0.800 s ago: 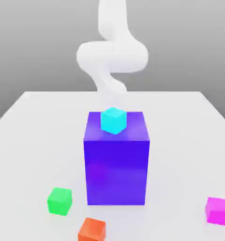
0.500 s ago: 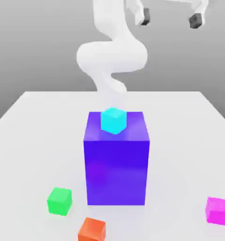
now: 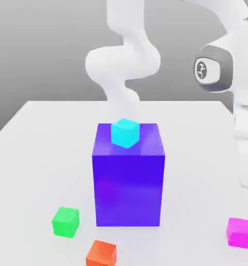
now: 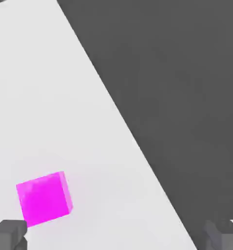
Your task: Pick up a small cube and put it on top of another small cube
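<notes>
The small magenta cube (image 3: 239,232) lies on the white table near the front of the exterior view's right. The small green cube (image 3: 66,222) lies at the front of that view's left, well apart from it. My arm (image 3: 219,67) reaches down on the right, its white hand hanging above the magenta cube. In the hand view my gripper (image 4: 116,238) is open wide with nothing between its fingers. The magenta cube (image 4: 44,198) sits below, close to one grey fingertip (image 4: 9,235) and off the gripper's centre.
A tall blue-purple block (image 3: 128,187) stands mid-table with a cyan cube (image 3: 125,133) on top. An orange-red cube (image 3: 101,254) lies at the front, right of the green one. The table edge (image 4: 138,146) runs close past the magenta cube, with dark floor beyond.
The arm has swung from high at the back down to the exterior view's right, bringing the hand over the magenta cube. None of the cubes has moved.
</notes>
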